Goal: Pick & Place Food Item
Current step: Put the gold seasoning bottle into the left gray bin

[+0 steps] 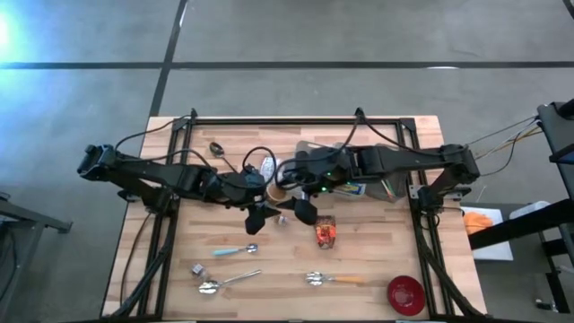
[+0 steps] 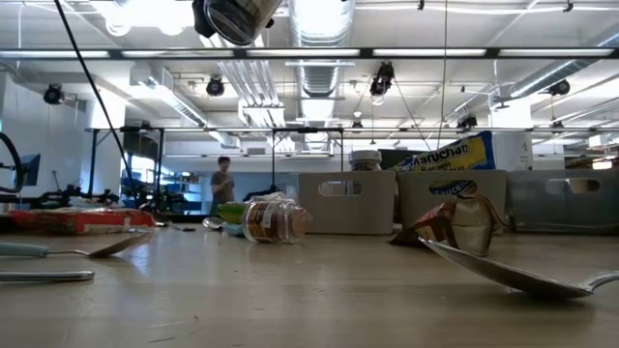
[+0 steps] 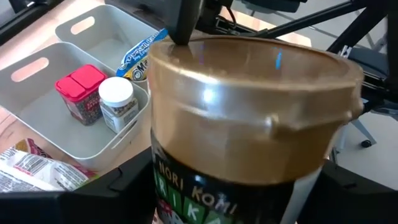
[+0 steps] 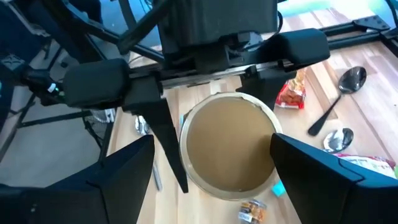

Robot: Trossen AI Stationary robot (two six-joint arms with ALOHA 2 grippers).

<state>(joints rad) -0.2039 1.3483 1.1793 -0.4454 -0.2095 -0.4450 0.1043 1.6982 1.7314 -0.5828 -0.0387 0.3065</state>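
Your left claw [image 1: 266, 194] is clamping the furikake jar [image 3: 249, 106] by its sides, just below the brown lid, and is holding it up off the table [image 1: 377, 260] near the middle. Your right claw [image 4: 211, 180] is facing it from the other side with its fingers [image 4: 124, 171] standing apart, one on each side of the jar. You cannot tell from these views whether they are touching it yet. So the jar is sitting between the two claws, gripped only by the left one, just near of the grey bins [image 3: 37, 59].

Those bins are lying at the far middle of the table and are standing side by side. In one bin a red-capped shaker [image 3: 81, 93] and a white-capped jar [image 3: 117, 102] are standing upright, side by side and touching. A blue-and-white packet [image 3: 140, 53] is leaning in the next bin.

On the near right corner a red bowl [image 1: 405, 294] is sitting; its contents are too small to make out.
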